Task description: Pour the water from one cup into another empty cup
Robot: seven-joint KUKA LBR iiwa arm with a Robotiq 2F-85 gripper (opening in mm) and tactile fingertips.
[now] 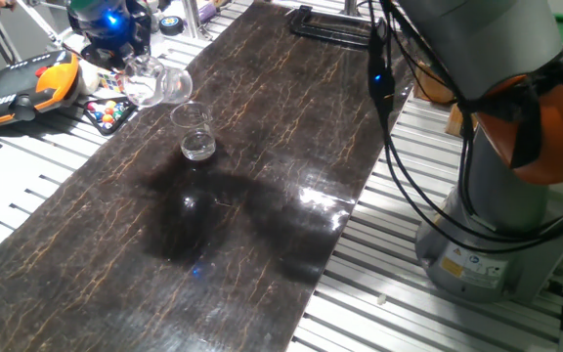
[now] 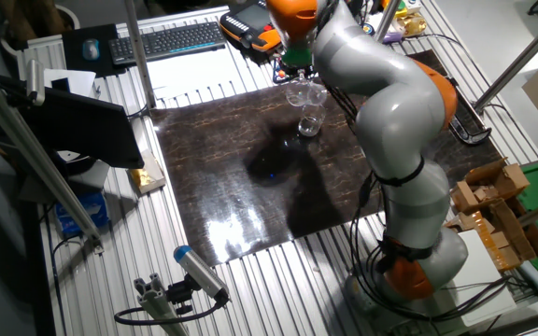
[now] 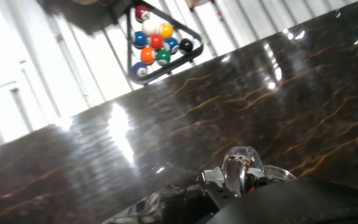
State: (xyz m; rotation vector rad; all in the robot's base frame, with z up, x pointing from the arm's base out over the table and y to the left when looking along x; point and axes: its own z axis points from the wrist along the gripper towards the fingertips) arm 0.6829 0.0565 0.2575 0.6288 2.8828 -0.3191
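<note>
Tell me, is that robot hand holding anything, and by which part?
Yes: the gripper holds the wider clear tumbler, tipped over the shorter cup. The exact hold point cannot be told.

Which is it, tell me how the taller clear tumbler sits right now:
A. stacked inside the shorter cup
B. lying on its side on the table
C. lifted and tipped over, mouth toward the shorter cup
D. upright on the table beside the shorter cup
C: the tumbler is held in the air by the pincer, tilted on its side above the shorter cup, which stands upright on the dark table.
</note>
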